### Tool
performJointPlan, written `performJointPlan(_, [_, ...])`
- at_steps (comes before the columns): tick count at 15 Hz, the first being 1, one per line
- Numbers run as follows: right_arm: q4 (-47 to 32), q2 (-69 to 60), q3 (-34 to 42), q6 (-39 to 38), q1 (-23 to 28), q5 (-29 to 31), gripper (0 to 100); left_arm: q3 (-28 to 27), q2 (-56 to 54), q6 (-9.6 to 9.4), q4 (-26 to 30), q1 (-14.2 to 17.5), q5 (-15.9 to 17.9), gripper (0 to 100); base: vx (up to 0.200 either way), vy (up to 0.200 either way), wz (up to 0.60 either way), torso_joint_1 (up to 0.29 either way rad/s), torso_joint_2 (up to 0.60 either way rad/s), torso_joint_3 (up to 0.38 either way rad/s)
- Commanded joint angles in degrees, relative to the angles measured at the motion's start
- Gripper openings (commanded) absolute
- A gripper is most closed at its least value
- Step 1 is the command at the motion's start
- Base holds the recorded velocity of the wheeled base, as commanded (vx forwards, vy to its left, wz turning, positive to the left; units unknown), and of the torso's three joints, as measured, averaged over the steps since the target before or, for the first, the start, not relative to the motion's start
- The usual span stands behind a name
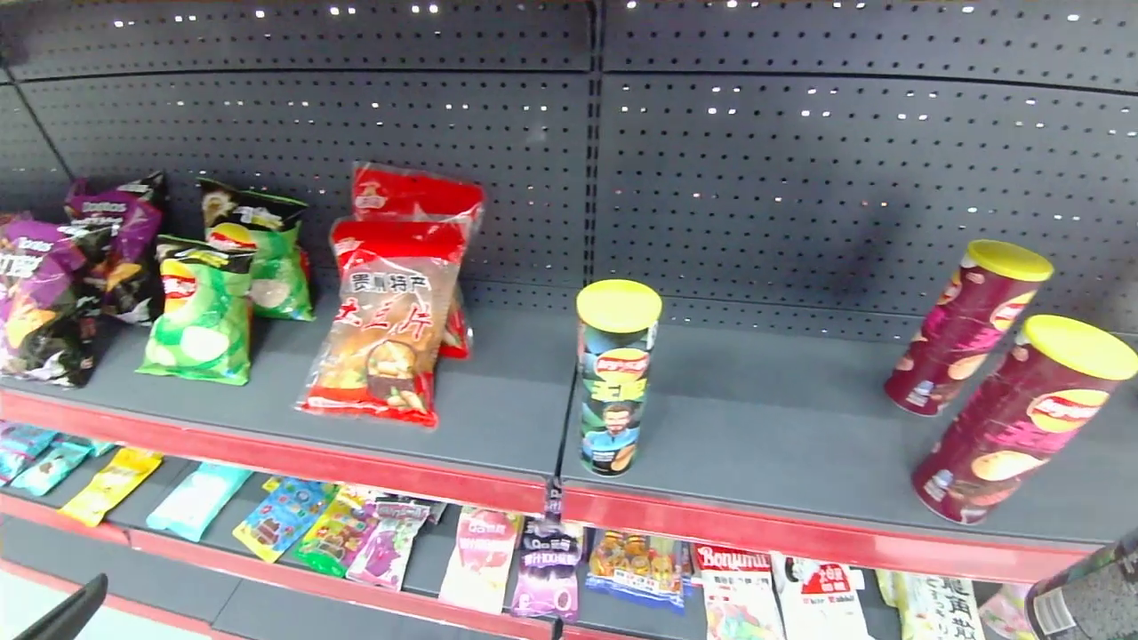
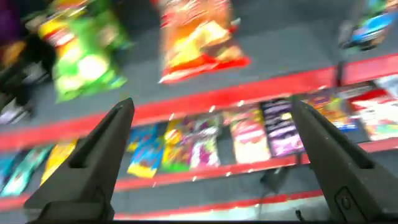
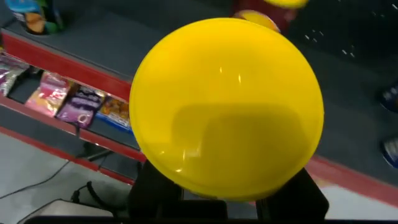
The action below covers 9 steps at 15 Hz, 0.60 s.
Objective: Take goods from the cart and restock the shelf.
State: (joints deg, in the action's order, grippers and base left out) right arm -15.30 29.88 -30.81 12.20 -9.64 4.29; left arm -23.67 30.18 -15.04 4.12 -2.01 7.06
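A chip can with a yellow lid (image 3: 227,106) stands lid-up in my right gripper (image 3: 229,198), which is shut around its body below the lid. The dark body of the same chip can (image 1: 1089,588) shows at the lower right, in front of the red edge of the shelf (image 1: 765,533). On that grey shelf stand a blue-green chip can (image 1: 615,378) in the middle and two maroon chip cans (image 1: 965,327) (image 1: 1022,420) at the right. My left gripper (image 2: 211,162) is open and holds nothing, facing the lower shelves.
Further left on the shelf stand red-topped snack bags (image 1: 387,333), green chip bags (image 1: 197,311) and purple bags (image 1: 53,284). A lower shelf (image 1: 427,556) carries several small packets. There is bare shelf between the blue-green can and the maroon cans.
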Motion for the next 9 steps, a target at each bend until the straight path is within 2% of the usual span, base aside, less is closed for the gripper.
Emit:
performJointPlan(1, [1.0,1.5,-0.1,0.0,0.0,-0.3,0,0.5,-0.1,0.01,0.1,0.0,0.0,100,0.0,0.0,0.6,0.002,0.0,0.002])
performJointPlan(3, [3.2,3.6,-1.8,0.0,0.0,-3.0,0,1.4,-1.6,0.28,0.2,0.1,-0.4,100,0.0,0.0,0.0,0.0,0.0,0.0])
performJointPlan(4, [3.7,5.9,-4.0,0.1,0.0,-5.0,0,2.3,-2.2,1.42,0.2,0.1,-0.6,100,0.0,0.0,0.0,0.0,0.0,0.0])
performJointPlan(5, [3.8,9.3,-6.9,0.1,-0.1,-6.7,0,3.7,-4.3,3.35,0.1,0.1,-0.3,100,0.0,0.0,0.0,0.0,0.0,0.0])
performJointPlan(7, [3.8,16.8,-12.7,0.2,-1.8,-11.2,0,7.4,-11.0,3.88,0.5,0.3,-1.8,100,0.0,0.0,0.0,0.0,0.0,0.0])
performJointPlan(8, [3.9,20.2,-15.1,0.3,-3.5,-11.8,0,9.1,-13.9,5.46,1.6,0.2,-2.0,100,0.0,0.0,0.0,0.0,0.0,0.0])
performJointPlan(9, [4.0,22.6,-16.5,0.2,-4.9,-11.8,0,10.0,-15.2,8.54,2.6,0.1,-1.9,100,0.0,0.0,0.0,0.0,0.0,0.0])
